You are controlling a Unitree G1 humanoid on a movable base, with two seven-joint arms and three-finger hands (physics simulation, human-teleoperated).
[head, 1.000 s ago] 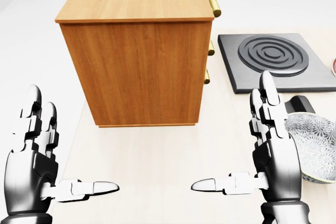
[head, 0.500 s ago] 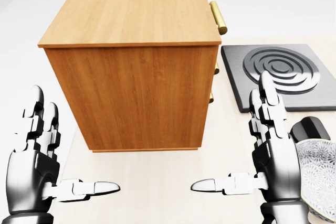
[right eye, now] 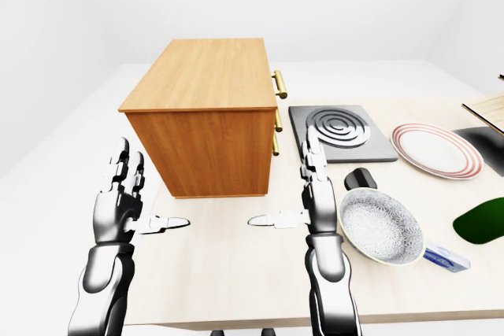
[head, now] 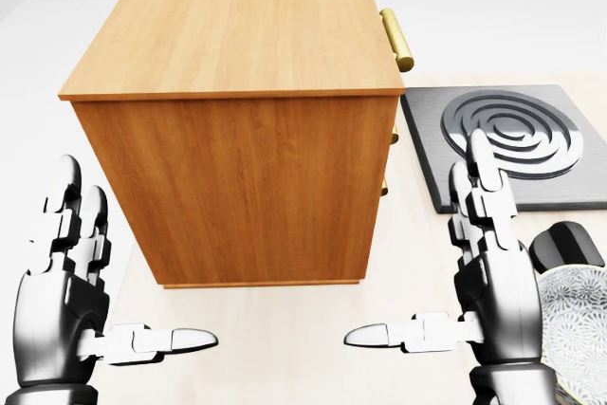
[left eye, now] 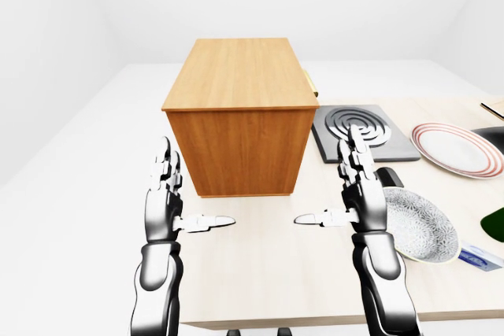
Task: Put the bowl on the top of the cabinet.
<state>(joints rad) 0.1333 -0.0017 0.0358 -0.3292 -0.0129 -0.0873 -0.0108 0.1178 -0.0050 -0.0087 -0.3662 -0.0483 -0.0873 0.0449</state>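
The wooden cabinet (head: 237,92) stands on the pale table, filling the upper middle of the head view, its brass handles (head: 397,38) on its right side. The grey patterned bowl (right eye: 382,227) rests on the table to the right of my right hand, partly cut off at the head view's lower right edge. My left hand (head: 135,258) hovers open at lower left, fingers up and thumb pointing inward. My right hand (head: 417,244) mirrors it, open, just left of the bowl and not touching it. Neither hand holds anything.
A dark stove plate (left eye: 358,127) with ring burner lies right of the cabinet. A small black object (left eye: 390,177) sits between it and the bowl. Further right are a red-rimmed plate (left eye: 457,149), a dark green thing (right eye: 484,222) and a small blue-white packet (right eye: 445,259).
The whole picture has shifted: the cabinet looms larger and lower, the stove plate and bowl slid down and right. The camera has moved closer. Both hands keep the same open pose.
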